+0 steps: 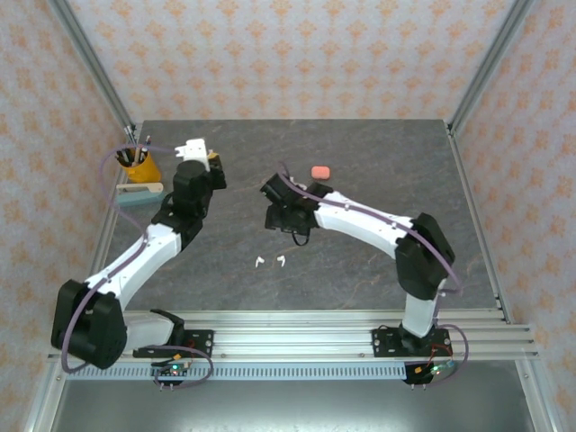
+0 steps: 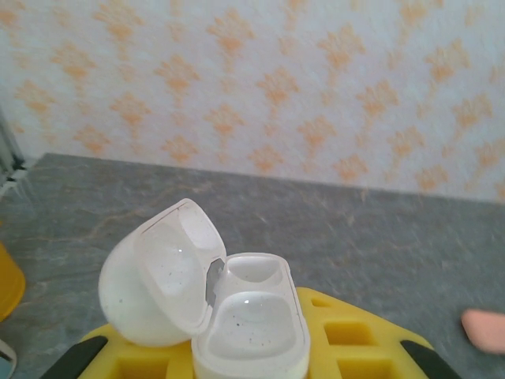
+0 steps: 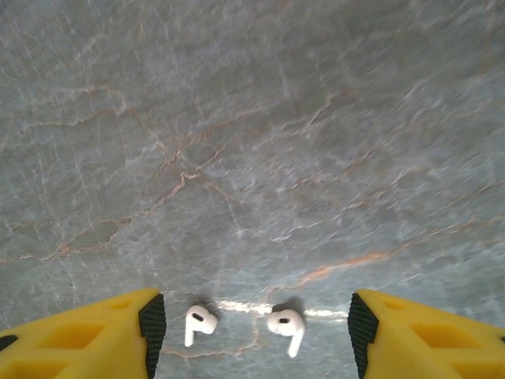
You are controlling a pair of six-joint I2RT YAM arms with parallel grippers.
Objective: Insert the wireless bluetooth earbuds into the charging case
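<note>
**Left gripper** (image 2: 246, 362): clenched on the white charging case (image 2: 252, 320). The case sits between its yellow fingers (image 2: 347, 341). The lid is hinged open and tipped over to the gripper's left. Both sockets face up and are empty.
- The table (image 1: 378, 153) runs ahead of this gripper to the patterned wall.
- A pink case (image 1: 320, 171) lies on the table ahead and to its right, well apart.
- A yellow cup (image 1: 139, 167) of pens stands off to its left.

**Right gripper** (image 3: 252, 341): released, with the jaws standing wide and nothing between the pads. It points down at the table.
- The white earbuds (image 3: 286, 328) lie on the surface below it, framed between its two fingers in the wrist view.
- They lie side by side, near each other but not touching, and neither touches a finger.
- Each lies on its side with its stem towards the lower edge of the wrist view.
- In the top view the pair lies on the near side of this gripper, toward the arm bases and a little apart from it.
- The pair is well apart from the open case in the left gripper, so neither earbud is seated yet.
</note>
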